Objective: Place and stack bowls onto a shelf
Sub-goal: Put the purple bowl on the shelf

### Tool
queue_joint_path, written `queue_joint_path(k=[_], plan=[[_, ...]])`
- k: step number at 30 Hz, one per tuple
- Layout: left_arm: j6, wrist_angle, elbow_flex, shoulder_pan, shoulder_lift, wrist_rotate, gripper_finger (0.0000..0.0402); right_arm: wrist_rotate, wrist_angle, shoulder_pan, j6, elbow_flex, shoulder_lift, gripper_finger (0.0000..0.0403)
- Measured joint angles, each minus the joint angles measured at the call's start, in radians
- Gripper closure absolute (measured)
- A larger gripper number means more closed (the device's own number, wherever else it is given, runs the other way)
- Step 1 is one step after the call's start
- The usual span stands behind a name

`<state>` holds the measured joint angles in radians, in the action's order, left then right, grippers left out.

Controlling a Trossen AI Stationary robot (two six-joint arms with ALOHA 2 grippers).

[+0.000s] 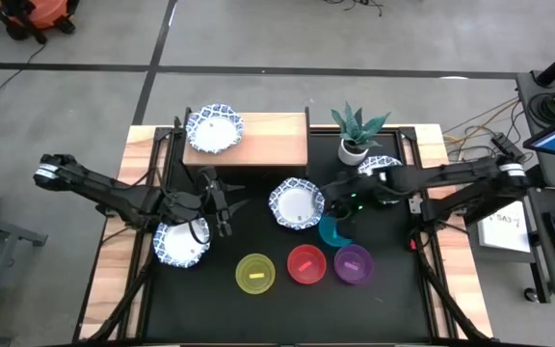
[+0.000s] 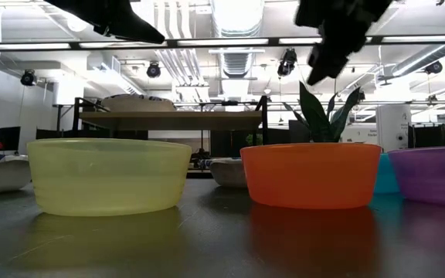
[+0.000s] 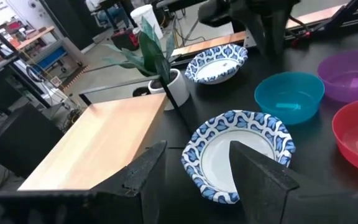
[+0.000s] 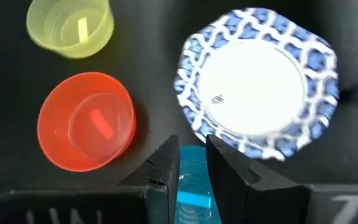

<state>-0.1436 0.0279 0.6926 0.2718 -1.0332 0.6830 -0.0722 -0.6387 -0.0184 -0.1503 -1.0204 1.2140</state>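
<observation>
My right end effector [image 4: 191, 163], slightly parted, hangs well above the teal bowl [image 1: 334, 231] rim; I should pinch squarely before lifting toward the shelf [image 1: 276, 142].

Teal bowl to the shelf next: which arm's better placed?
Right. The right gripper hangs directly over the teal bowl, fingers still well above its rim. The left gripper, open, sits near the blue-rimmed bowl at the table's other side.
</observation>
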Motion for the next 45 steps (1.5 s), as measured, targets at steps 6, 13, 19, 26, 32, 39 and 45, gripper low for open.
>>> queue_joint_path(k=[6, 13, 19, 26, 32, 39, 45], plan=[[0.0, 0.027, 0.0, 0.0, 0.0, 0.0, 0.0246, 0.001, -0.144, -0.068, 0.094, -0.173, 0.217, 0.0335], [0.045, 0.114, 0.0, 0.0, 0.002, 0.026, 0.0246, 0.001, -0.171, -0.133, 0.174, -0.327, 0.398, 0.0335], [0.154, 0.24, 0.0, 0.0, 0.017, 0.073, 0.0245, 0.002, -0.247, -0.143, 0.083, -0.411, 0.49, 0.0335], [0.224, 0.288, 0.0, 0.0, 0.04, 0.077, 0.0245, -0.021, -0.529, -0.146, -0.165, -0.46, 0.516, 0.0334], [0.236, 0.289, 0.0, 0.0, 0.038, 0.075, 0.0245, -0.124, -0.622, -0.228, -0.209, -0.438, 0.469, 0.03], [0.236, 0.286, 0.0, 0.0, 0.034, 0.075, 0.0245, -0.086, -0.703, -0.314, -0.308, -0.411, 0.452, 0.0241], [0.236, 0.283, 0.0, 0.0, 0.032, 0.075, 0.0245, -0.073, -0.612, -0.346, -0.366, -0.248, 0.365, 0.0226]])
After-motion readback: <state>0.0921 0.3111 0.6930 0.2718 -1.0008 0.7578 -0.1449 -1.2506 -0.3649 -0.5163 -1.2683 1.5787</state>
